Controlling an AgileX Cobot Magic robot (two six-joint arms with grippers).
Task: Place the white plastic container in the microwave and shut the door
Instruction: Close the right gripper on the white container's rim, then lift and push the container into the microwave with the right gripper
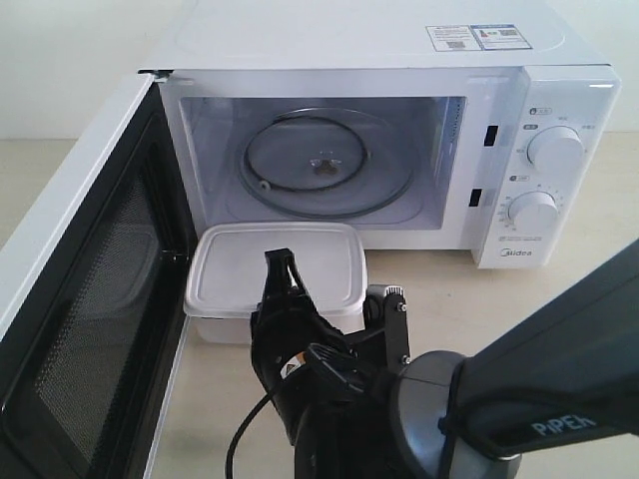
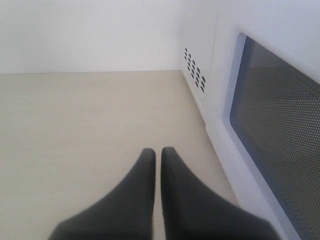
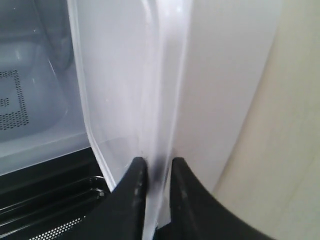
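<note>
The microwave (image 1: 399, 60) stands at the back with its door (image 1: 90, 299) swung wide to the left and the glass turntable (image 1: 324, 165) bare. The white plastic container (image 1: 280, 264) is just in front of the cavity, lid on. My right gripper (image 1: 284, 284) reaches in from the near side and is closing on its near rim. In the right wrist view the right gripper (image 3: 156, 162) is closing on the container (image 3: 125, 75) at its edge. My left gripper (image 2: 157, 151) is shut on nothing, well above the table beside the door's outer window (image 2: 275, 115).
The right arm (image 1: 499, 399) fills the lower right of the exterior view. The dials (image 1: 554, 150) are on the microwave's right panel. The vented side wall (image 2: 195, 75) is ahead of the left gripper. Pale tabletop (image 2: 90, 120) spreads left of the door.
</note>
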